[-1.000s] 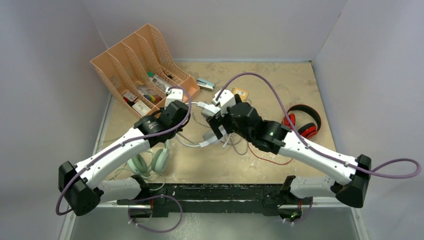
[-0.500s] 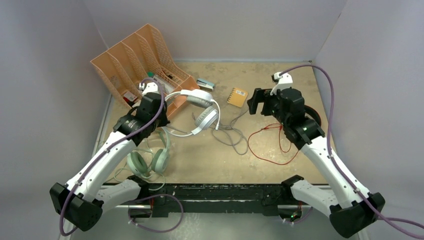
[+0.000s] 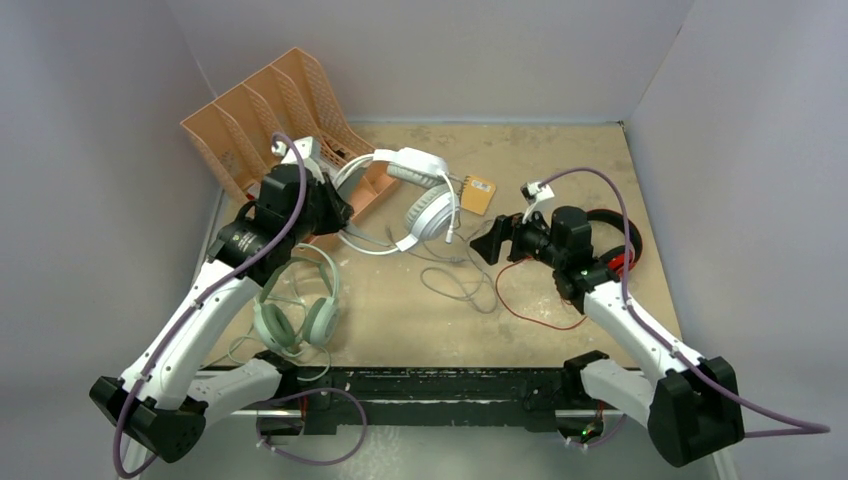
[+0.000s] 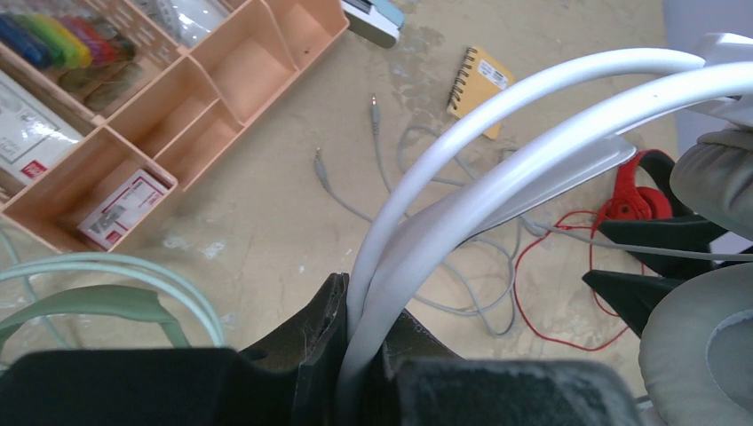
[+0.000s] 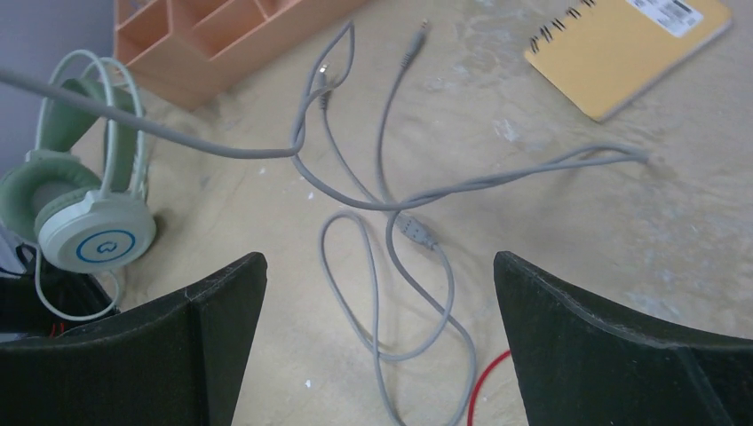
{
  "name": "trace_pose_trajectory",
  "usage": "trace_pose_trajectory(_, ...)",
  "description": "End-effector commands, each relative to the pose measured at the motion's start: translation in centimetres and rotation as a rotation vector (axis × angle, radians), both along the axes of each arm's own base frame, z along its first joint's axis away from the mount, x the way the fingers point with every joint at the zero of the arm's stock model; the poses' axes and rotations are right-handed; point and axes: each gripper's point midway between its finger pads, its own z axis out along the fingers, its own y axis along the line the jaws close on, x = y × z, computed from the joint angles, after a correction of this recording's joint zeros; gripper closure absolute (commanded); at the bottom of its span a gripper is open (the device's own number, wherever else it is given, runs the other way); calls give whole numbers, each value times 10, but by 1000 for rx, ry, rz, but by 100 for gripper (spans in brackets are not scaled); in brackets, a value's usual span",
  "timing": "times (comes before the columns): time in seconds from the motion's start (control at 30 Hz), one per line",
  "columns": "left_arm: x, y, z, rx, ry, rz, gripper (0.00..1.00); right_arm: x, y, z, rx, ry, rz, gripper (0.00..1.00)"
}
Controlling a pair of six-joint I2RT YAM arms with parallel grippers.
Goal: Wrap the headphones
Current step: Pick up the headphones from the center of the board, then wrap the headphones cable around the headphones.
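My left gripper (image 3: 335, 212) is shut on the headband of the white headphones (image 3: 425, 205) and holds them up over the middle of the table. In the left wrist view the white band (image 4: 497, 133) runs out from between my closed fingers (image 4: 373, 333). Their grey cord (image 3: 460, 285) trails down in loose loops on the table. My right gripper (image 3: 490, 245) stands open, low over that grey cord (image 5: 391, 222), its jaws wide (image 5: 380, 293) and empty. The red and black headphones (image 3: 610, 240) lie behind my right arm, with their red cord (image 3: 530, 300) beside them. Mint-green headphones (image 3: 295, 310) lie front left.
An orange desk organizer (image 3: 260, 110) with small items stands at the back left, close to my left gripper. A yellow spiral notebook (image 3: 478, 192) lies past the white earcups. A stapler (image 4: 373, 18) sits by the organizer's end. Grey walls enclose the table.
My left arm has carried the white headphones up and toward the back. My right arm has left them, swung out to the right and dropped low, now facing the grey cord.
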Motion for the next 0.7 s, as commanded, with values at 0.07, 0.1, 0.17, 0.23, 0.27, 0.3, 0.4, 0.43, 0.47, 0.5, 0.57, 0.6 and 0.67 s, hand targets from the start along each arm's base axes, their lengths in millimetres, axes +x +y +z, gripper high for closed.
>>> trace_pose_trajectory(0.07, 1, -23, 74, -187, -181, -88, 100, 5, 14, 28, 66, -188, 87, 1)
trace_pose_trajectory(0.1, 0, -24, 81, -197, -196, -94, 100, 6, 15, 24, 53, -178, 99, 1)
trace_pose_trajectory(0.17, -1, -24, 88, -203, -209, -97, 100, 7, 20, 20, 44, -180, 143, 2)
trace_pose_trajectory(0.23, -1, -24, 95, -207, -221, -98, 100, 1, 33, 28, 86, -230, 229, 3)
trace_pose_trajectory(0.27, -2, -26, 96, -212, -221, -108, 100, -4, 38, 29, 108, -243, 265, 3)
trace_pose_trajectory(0.3, -3, -28, 98, -218, -224, -120, 100, -5, 41, 30, 123, -258, 284, 3)
trace_pose_trajectory(0.4, -2, -30, 102, -226, -230, -132, 100, 0, 42, 30, 118, -287, 289, 5)
trace_pose_trajectory(0.43, -2, -31, 103, -229, -231, -136, 100, 5, 42, 30, 109, -290, 276, 6)
trace_pose_trajectory(0.47, -2, -32, 103, -231, -234, -140, 100, 9, 43, 31, 106, -289, 274, 7)
trace_pose_trajectory(0.5, -2, -33, 104, -235, -235, -143, 100, 12, 45, 30, 104, -283, 286, 10)
trace_pose_trajectory(0.57, -1, -33, 108, -239, -242, -142, 100, 18, 52, 28, 112, -260, 315, 21)
trace_pose_trajectory(0.6, -1, -33, 111, -239, -246, -140, 100, 21, 53, 27, 118, -253, 317, 25)
trace_pose_trajectory(0.67, 0, -32, 122, -244, -268, -136, 100, 23, 57, 28, 145, -256, 318, 38)
